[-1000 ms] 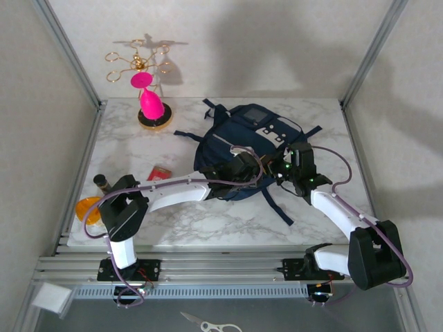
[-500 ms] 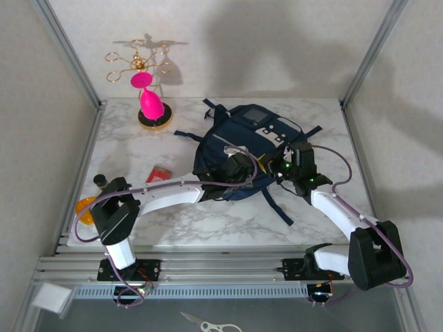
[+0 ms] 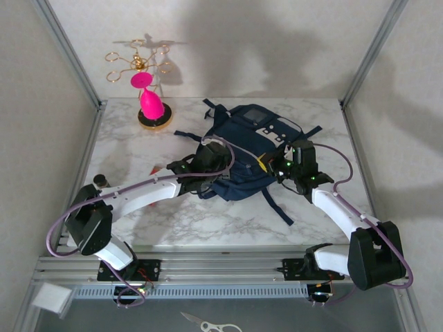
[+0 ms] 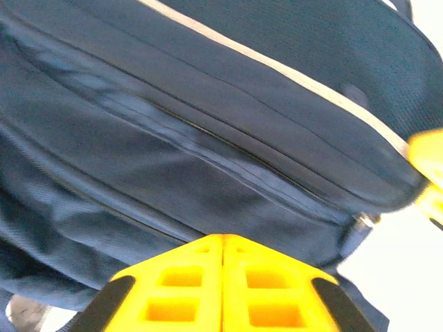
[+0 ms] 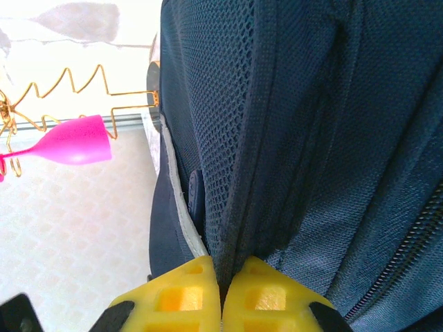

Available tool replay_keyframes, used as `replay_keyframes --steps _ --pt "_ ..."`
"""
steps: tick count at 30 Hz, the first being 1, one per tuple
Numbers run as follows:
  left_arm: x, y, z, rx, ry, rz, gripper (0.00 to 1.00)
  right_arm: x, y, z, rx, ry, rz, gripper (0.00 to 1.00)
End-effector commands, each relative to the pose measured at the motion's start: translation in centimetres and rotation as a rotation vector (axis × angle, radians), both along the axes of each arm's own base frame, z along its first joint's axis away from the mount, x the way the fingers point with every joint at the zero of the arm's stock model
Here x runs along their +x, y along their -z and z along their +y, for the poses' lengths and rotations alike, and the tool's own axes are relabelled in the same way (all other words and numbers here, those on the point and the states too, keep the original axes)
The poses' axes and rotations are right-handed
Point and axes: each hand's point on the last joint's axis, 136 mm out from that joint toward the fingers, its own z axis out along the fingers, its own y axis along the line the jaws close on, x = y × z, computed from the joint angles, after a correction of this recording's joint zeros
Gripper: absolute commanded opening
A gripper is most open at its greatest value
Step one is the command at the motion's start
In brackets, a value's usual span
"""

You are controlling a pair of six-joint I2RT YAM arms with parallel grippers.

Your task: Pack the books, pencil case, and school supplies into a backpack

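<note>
Marble desk (image 3: 208, 223), grey-walled booth (image 3: 277, 41). Navy backpack (image 3: 243, 138) at centre. Left claw (image 4: 223, 243) together, at it; right claw (image 5: 221, 268) clamped on its fabric.

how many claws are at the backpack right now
2. The left claw is shut at the left side of the backpack. The right claw is at its right side, pinching a fold of fabric.
</note>
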Motion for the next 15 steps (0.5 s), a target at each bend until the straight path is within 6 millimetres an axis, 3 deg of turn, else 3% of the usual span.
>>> replay_keyframes --steps 1,8,15 --pt "-2.4 -1.4 -3.4 -0.063 0.162 -0.037 0.22 0.7 -4.0 0.6 0.052 -0.029 -0.109 0.00" --pt "-1.5 -0.7 -6.9 -0.065 0.148 -0.047 0.34 0.7 -3.8 0.7 0.061 -0.023 -0.101 0.00" --pt "-0.3 1.2 -7.0 -0.041 0.071 -0.064 0.44 0.7 -3.7 0.8 0.080 -0.022 -0.101 0.00"
